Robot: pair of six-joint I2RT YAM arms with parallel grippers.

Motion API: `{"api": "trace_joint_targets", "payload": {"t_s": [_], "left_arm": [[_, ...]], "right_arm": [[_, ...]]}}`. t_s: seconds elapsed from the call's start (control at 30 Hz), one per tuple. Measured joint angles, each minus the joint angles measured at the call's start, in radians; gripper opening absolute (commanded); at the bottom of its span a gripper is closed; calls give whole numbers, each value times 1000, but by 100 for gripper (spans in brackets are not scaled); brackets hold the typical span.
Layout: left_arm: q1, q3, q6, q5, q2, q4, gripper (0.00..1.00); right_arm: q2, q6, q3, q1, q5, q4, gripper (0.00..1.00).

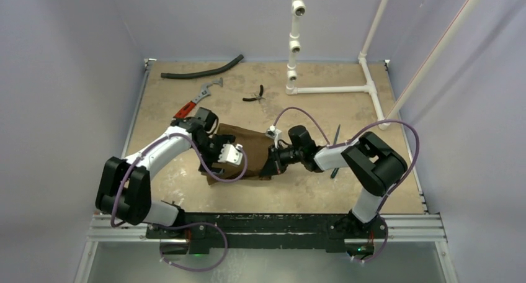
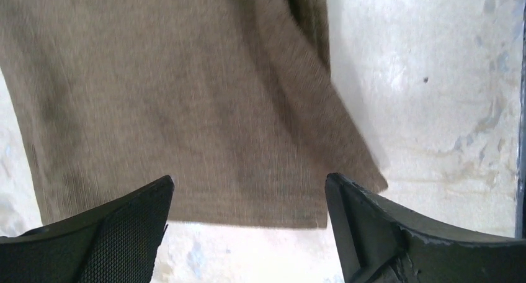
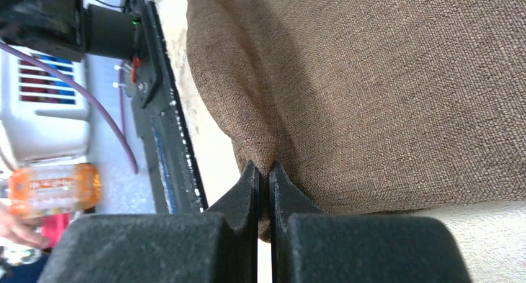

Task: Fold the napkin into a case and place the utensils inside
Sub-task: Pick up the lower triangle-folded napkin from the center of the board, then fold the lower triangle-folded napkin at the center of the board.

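Note:
The dark-brown napkin (image 1: 251,145) lies partly folded in the middle of the table, between the two arms. My left gripper (image 1: 218,162) hovers over its left part. In the left wrist view that gripper (image 2: 248,184) is open, its fingers (image 2: 111,233) spread above the napkin (image 2: 186,97) near one edge, with nothing between them. My right gripper (image 1: 271,163) is at the napkin's right side. In the right wrist view that gripper (image 3: 263,171) is shut on a pinched fold of the napkin (image 3: 384,97). One dark, thin utensil (image 1: 337,134) lies by the right arm, partly hidden; the other utensils are out of view.
A black hose (image 1: 201,69), a red-handled wrench (image 1: 197,100) and small black pliers (image 1: 254,95) lie at the back of the table. A white pipe frame (image 1: 335,89) stands at the back right. A metal rail (image 1: 279,227) runs along the near edge.

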Motion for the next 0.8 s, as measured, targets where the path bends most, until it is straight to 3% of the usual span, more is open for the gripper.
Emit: {"api": "trace_joint_targets", "payload": {"t_s": [0.23,0.67,0.73,0.8], "left_arm": [[-149,-7,-86,2,92,100,95],[-237,16,-232,-26,214,138,98],[-241,17,-251,-39,219,162,89],[-245,17,-280,-56,223,194,67]], "right_arm": [[70,136,33,-37,-70,56,0],[92,368,34,-143,-87,191,0],[98,390,34,-145,-87,203,0],[106,408,34,-147,-87,225,6]]}}
